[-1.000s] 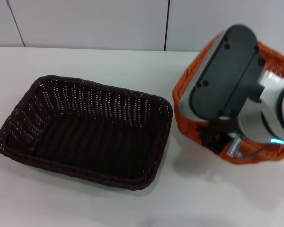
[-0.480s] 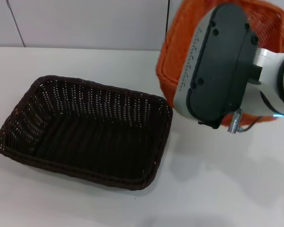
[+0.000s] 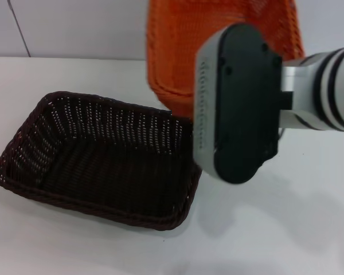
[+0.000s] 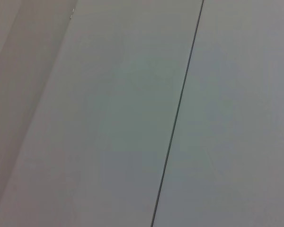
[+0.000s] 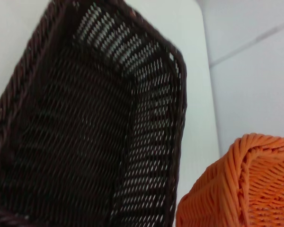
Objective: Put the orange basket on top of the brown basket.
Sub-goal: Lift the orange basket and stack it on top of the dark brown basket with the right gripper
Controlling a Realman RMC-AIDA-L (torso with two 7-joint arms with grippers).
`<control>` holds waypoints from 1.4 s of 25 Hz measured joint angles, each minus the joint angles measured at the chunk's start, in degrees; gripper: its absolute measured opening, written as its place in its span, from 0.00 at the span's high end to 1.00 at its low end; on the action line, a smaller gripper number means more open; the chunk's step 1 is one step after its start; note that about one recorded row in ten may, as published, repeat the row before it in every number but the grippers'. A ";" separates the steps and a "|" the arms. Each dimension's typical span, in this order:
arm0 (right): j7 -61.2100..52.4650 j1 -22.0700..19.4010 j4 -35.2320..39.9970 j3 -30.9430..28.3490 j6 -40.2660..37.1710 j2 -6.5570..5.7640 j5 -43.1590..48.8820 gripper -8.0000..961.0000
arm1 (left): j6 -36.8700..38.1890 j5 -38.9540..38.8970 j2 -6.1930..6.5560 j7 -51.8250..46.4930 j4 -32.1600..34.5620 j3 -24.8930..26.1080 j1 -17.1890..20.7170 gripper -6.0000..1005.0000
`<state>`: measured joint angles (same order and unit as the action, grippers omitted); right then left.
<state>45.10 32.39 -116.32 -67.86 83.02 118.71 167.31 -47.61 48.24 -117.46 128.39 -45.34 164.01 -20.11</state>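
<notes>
Since a second ago the orange basket (image 3: pixel 183 51) has come up off the right side of the worktop and swung left; it's now in the air, tilted, over the far edge.

Head view: I've got the right gripper (image 3: pixel 241 106) between the camera and the basket, so its big grey-and-black housing hides the fingers. Can't tell from here whether the jaws are clamped or loose, though the basket is clearly off the white table (image 3: pixel 74 240). Its lower rim sits just past the far right corner of the brown basket (image 3: pixel 100 157), which rests flat on the left half of the worktop, open side up. There's some embossed lettering along the pale side of the gripper housing, but I can't read it.

Left wrist view: just plain grey wall panels (image 4: pixel 109 109) with a thin dark seam. Left arm doesn't show anywhere.

Right wrist view: brown basket (image 5: pixel 80 127) fills most of it, looking down into the weave, with a corner of the orange basket (image 5: pixel 246 184) close beside its rim. No fingers showing.
</notes>
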 joint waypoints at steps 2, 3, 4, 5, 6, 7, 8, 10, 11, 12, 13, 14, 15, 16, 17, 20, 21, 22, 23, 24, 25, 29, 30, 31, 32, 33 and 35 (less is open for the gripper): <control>2.64 0.52 0.18 2.16 -3.23 -0.06 -0.05 0.84 | -0.08 -0.03 -0.17 0.00 0.13 0.00 -0.02 0.40; 2.64 0.52 0.18 2.16 -3.23 -0.06 -0.05 0.84 | -0.08 -0.03 -0.17 0.00 0.13 0.00 -0.02 0.40; 4.88 0.26 0.25 4.36 -5.79 -0.07 -0.06 0.84 | -0.27 -0.06 -0.21 0.00 0.25 0.15 -0.02 0.40; 4.88 0.26 0.25 4.36 -5.79 -0.07 -0.06 0.84 | -0.27 -0.06 -0.21 0.00 0.25 0.15 -0.02 0.40; 6.23 -0.07 0.26 5.58 -7.25 -0.08 -0.07 0.84 | -0.47 -0.08 -0.23 0.00 0.32 0.35 -0.01 0.40; 7.12 -0.36 0.29 6.50 -8.21 -0.11 -0.06 0.83 | -0.59 -0.09 -0.22 0.01 0.35 0.58 -0.01 0.40; 7.96 -0.65 0.32 7.27 -9.15 -0.13 -0.06 0.83 | -0.87 -0.14 -0.22 0.01 0.40 0.82 -0.01 0.40; 9.92 -1.27 0.58 8.72 -11.06 -0.18 -0.06 0.83 | -1.24 -0.22 -0.22 0.01 0.46 1.01 -0.02 0.40; 10.72 -1.54 0.72 9.25 -11.81 -0.21 -0.06 0.83 | -1.40 -0.32 -0.23 0.00 0.48 1.04 -0.02 0.40; 12.23 -2.12 0.89 10.57 -13.29 -0.35 -0.13 0.83 | -1.73 -0.57 -0.32 -0.02 0.49 1.04 -0.04 0.40; 12.23 -2.12 0.89 10.57 -13.29 -0.35 -0.13 0.83 | -1.88 -0.61 -0.36 -0.02 0.50 1.05 -0.04 0.40; 13.52 -2.80 0.92 11.98 -14.52 -0.67 -0.17 0.83 | -2.01 -0.67 -0.38 -0.03 0.53 1.05 -0.04 0.40; 13.52 -2.80 0.92 11.98 -14.52 -0.67 -0.17 0.83 | -2.01 -0.67 -0.38 -0.03 0.53 1.05 -0.04 0.40; 14.17 -3.19 0.93 12.60 -15.08 -0.84 -0.17 0.83 | -2.11 -0.70 -0.38 -0.03 0.61 1.05 -0.04 0.40; 15.74 -4.08 0.81 14.07 -16.25 -1.25 -0.16 0.83 | -2.16 -0.82 -0.39 -0.05 0.74 1.05 -0.01 0.40; 17.94 -5.24 0.29 16.21 -18.38 -2.47 -0.11 0.83 | -2.18 -0.98 -0.40 -0.11 0.80 1.06 0.06 0.40; 19.06 -5.79 0.19 16.73 -19.19 -2.85 -0.07 0.83 | -2.23 -1.00 -0.41 -0.13 0.80 1.06 0.11 0.40; 20.70 -6.55 0.14 17.05 -19.91 -2.97 -0.05 0.83 | -2.31 -1.03 -0.46 -0.19 0.80 1.06 0.18 0.40; 20.70 -6.55 0.14 17.05 -19.91 -2.97 -0.05 0.83 | -2.31 -1.03 -0.46 -0.19 0.80 1.06 0.18 0.40; 24.44 -8.36 0.13 17.37 -20.94 -2.98 -0.01 0.83 | -2.90 -1.27 -0.66 -0.28 0.96 1.06 0.37 0.40; 25.86 -9.12 0.13 17.50 -21.13 -2.96 0.00 0.83 | -3.39 -1.49 -0.76 -0.30 1.32 1.05 0.50 0.40; 29.05 -11.28 0.14 18.11 -21.24 -3.52 0.00 0.83 | -5.08 -2.51 -0.75 -0.32 3.31 1.06 0.89 0.40; 29.05 -11.28 0.14 18.11 -21.24 -3.52 0.00 0.82 | -5.08 -2.51 -0.75 -0.32 3.31 1.06 0.89 0.40; 31.09 -12.60 0.17 18.12 -21.30 -3.50 0.00 0.82 | -5.31 -2.79 -0.73 -0.31 3.77 1.06 0.92 0.40; 33.44 -13.97 0.20 18.07 -21.41 -3.33 0.00 0.82 | -5.42 -2.89 -0.71 -0.29 4.09 1.05 0.93 0.40; 35.61 -15.15 0.20 18.02 -21.56 -3.14 0.00 0.82 | -5.47 -2.97 -0.70 -0.28 4.33 1.05 0.93 0.40; 43.91 -19.35 0.15 17.48 -22.94 -2.28 0.00 0.82 | -5.63 -3.14 -0.64 -0.24 4.66 1.05 0.95 0.40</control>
<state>89.01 13.04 -116.17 -50.38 60.09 116.43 167.31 -53.24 45.09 -118.10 128.15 -40.67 165.06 -19.16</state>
